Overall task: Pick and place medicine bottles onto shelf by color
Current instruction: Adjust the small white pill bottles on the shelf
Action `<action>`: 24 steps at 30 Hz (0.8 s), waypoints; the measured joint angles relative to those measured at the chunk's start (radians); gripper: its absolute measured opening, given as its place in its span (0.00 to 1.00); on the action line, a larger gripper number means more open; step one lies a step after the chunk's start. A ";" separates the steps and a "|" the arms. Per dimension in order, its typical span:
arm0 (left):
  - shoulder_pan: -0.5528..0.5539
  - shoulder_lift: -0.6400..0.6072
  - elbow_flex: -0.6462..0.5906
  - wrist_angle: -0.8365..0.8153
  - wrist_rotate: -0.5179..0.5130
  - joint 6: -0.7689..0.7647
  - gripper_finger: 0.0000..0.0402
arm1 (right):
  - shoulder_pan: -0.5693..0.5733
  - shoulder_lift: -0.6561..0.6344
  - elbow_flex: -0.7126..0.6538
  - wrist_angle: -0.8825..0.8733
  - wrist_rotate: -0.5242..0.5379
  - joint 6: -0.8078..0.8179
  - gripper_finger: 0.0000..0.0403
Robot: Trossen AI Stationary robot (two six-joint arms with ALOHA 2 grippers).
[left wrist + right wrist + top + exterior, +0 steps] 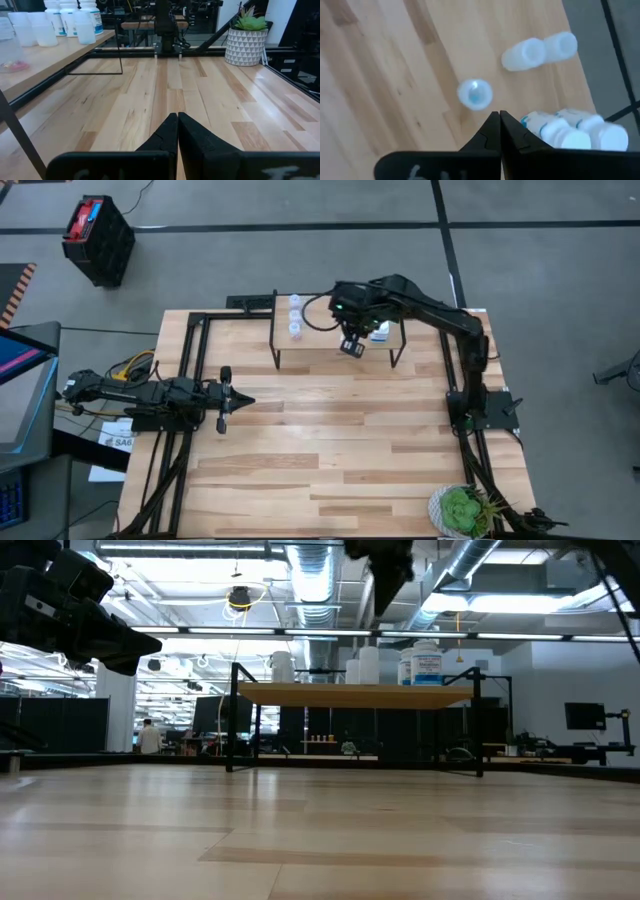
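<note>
The shelf [320, 348], a light-wood board on thin black legs, stands at the table's far side. Pale-blue bottles [295, 316] stand upright in a row at its left end. More pale-blue bottles [475, 93] stand below my right gripper, beside white bottles with blue labels [572, 131], which also show in the high view [380, 332]. My right gripper [498, 119] is shut and empty above the shelf's right half [350, 346]. My left gripper [177, 122] is shut and empty, low over the table's left side [240, 400].
A green potted plant [462, 510] in a white pot stands at the table's near right corner. Black frame rails [190, 380] run along the table's left side. Bare tabletop [340, 440] lies between the shelf and the near edge.
</note>
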 joint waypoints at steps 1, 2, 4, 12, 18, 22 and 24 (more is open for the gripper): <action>0.000 0.000 0.000 0.000 0.000 0.000 0.00 | 0.008 -0.023 -0.015 0.000 -0.002 0.011 0.03; 0.000 0.000 0.000 0.000 0.000 0.000 0.00 | 0.016 -0.048 -0.033 0.000 -0.007 0.023 0.03; 0.000 0.000 0.000 0.000 0.000 0.000 0.00 | 0.034 -0.103 -0.080 -0.001 -0.030 0.048 0.03; 0.000 0.000 0.000 0.000 0.000 0.000 0.00 | 0.113 -0.269 -0.310 0.015 -0.051 0.133 0.03; 0.000 0.000 0.000 0.000 0.000 0.000 0.00 | 0.119 -0.278 -0.453 0.125 -0.052 0.134 0.04; 0.000 0.000 0.000 0.000 0.000 0.000 0.00 | 0.106 -0.247 -0.516 0.198 -0.051 0.126 0.03; 0.000 0.000 0.000 0.000 -0.001 0.000 0.00 | 0.097 -0.226 -0.520 0.226 -0.050 0.121 0.03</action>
